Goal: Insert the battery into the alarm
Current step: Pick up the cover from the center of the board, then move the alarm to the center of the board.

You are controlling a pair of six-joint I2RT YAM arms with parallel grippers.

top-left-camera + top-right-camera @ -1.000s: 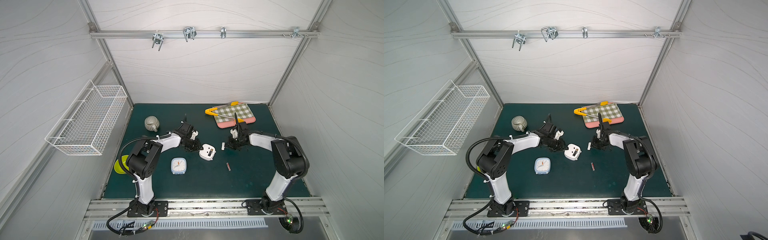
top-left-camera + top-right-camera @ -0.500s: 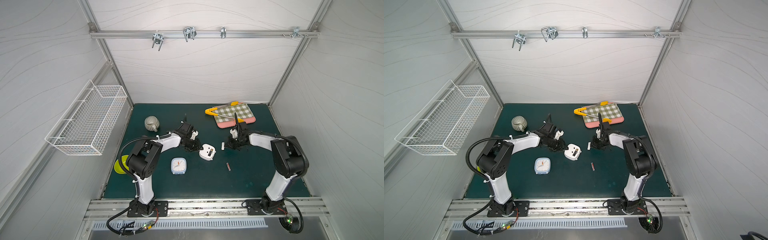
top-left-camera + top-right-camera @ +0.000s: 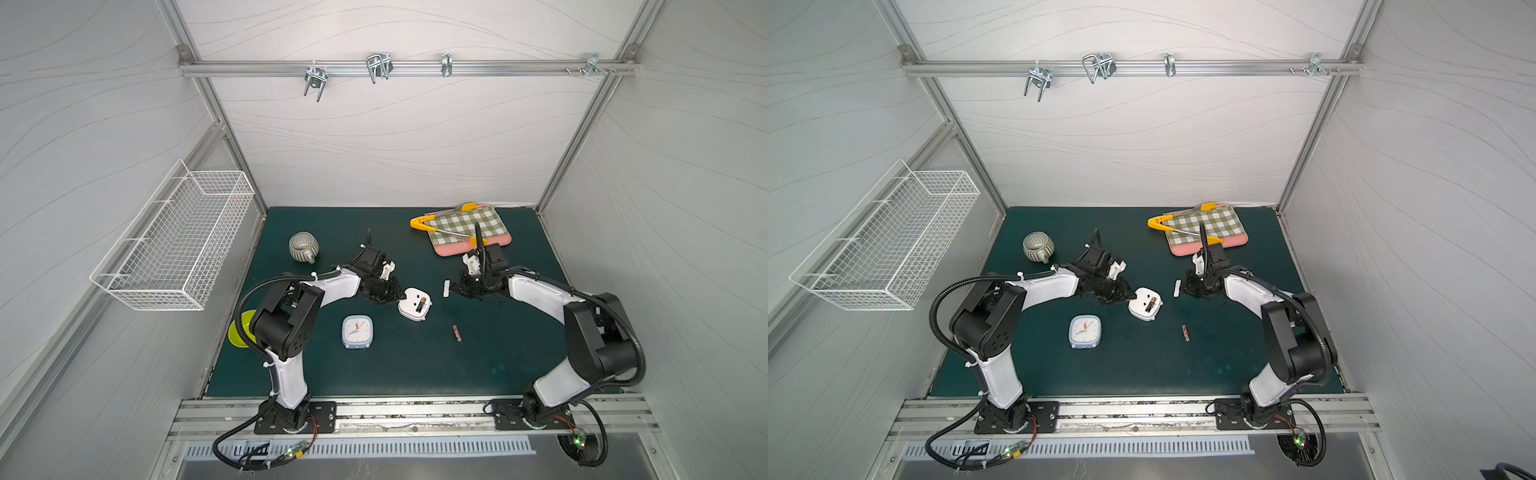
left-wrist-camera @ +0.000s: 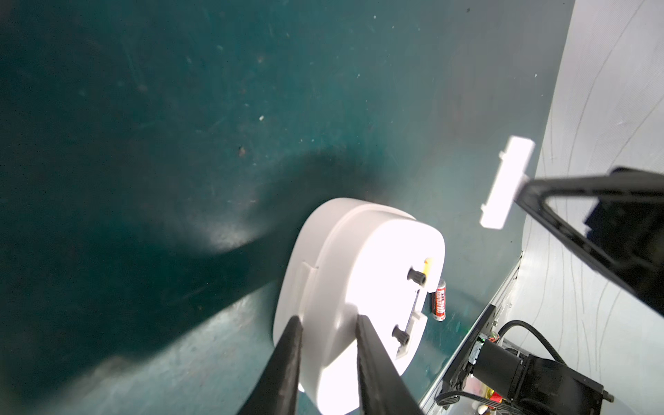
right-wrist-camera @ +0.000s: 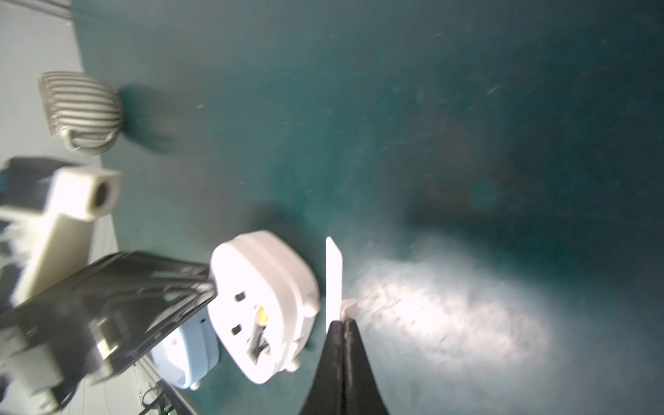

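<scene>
The white alarm [image 3: 414, 304] [image 3: 1145, 304] lies face down on the green mat, its back battery slot uncovered. My left gripper [image 3: 397, 296] [image 4: 328, 321] is shut on the alarm's [image 4: 359, 258] rim, one finger on each side. The red battery [image 3: 457, 333] [image 3: 1185, 333] [image 4: 440, 300] lies loose on the mat just in front of the alarm. My right gripper [image 3: 453, 289] [image 5: 342, 323] is shut, pinching the small tab of the white battery cover [image 3: 446, 289] [image 5: 333, 280] [image 4: 506, 183], which stands to the right of the alarm [image 5: 262, 301].
A light-blue clock [image 3: 357, 331] [image 3: 1084, 331] lies face up in front of my left gripper. A ribbed mug [image 3: 304, 247] sits at the back left. A board with checked cloth [image 3: 469, 228] and yellow tongs [image 3: 419, 224] sits back right. A yellow-green bowl [image 3: 241, 332] lies under my left arm.
The right jaws have closed fully on the cover's tab and the left jaws have tightened slightly on the alarm. The right arm's elbow has visibly shifted outward.
</scene>
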